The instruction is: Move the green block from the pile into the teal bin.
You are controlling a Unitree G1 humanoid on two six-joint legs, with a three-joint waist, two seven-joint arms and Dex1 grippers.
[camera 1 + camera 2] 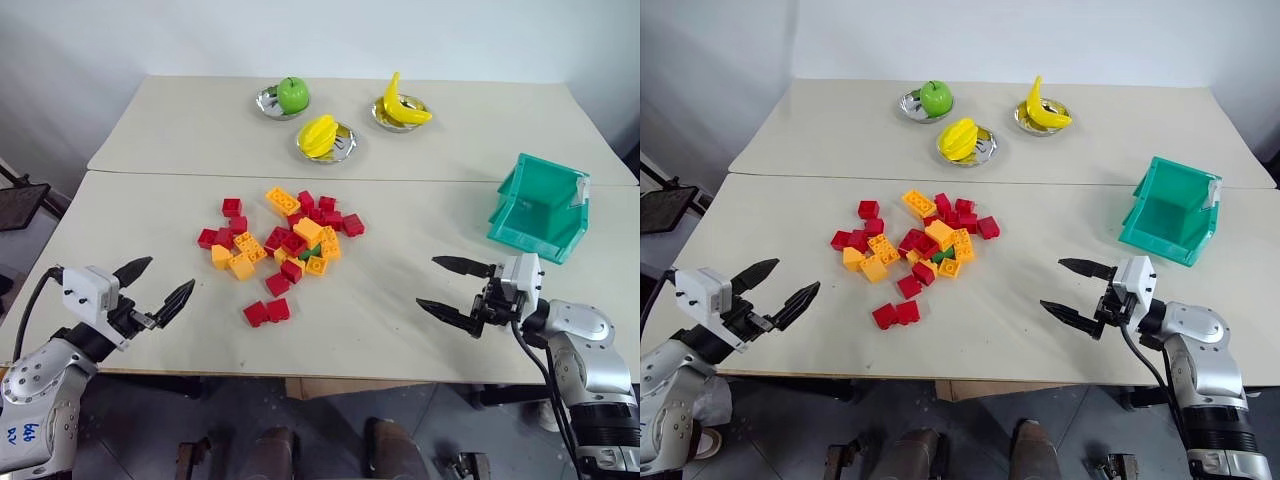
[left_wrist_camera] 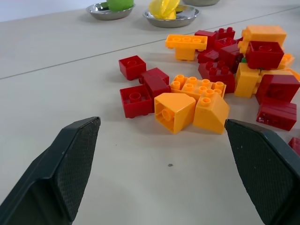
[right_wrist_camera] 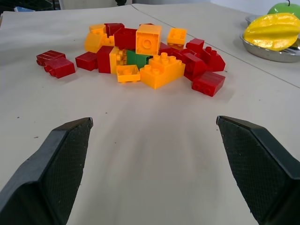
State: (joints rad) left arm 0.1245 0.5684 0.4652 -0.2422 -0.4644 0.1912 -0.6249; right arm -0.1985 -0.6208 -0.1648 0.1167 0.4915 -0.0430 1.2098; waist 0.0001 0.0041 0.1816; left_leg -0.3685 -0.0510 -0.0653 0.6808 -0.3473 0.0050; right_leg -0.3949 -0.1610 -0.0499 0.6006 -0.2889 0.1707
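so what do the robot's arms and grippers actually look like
Both arms are silver-grey metal with rounded joint housings. Each ends in a white boxy block at the wrist and a gripper of two black pointed fingers: the left gripper and the right gripper. The finger pads have a fine cross-hatched texture. A black cable loops along each arm, and the left forearm carries blue handwritten marks.

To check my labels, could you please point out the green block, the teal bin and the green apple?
green block [image 3: 136, 58]: right wrist view, its visible side face.
teal bin [image 1: 548, 178]: left eye view, upper rim.
green apple [image 1: 293, 95]: left eye view, middle of the fruit.
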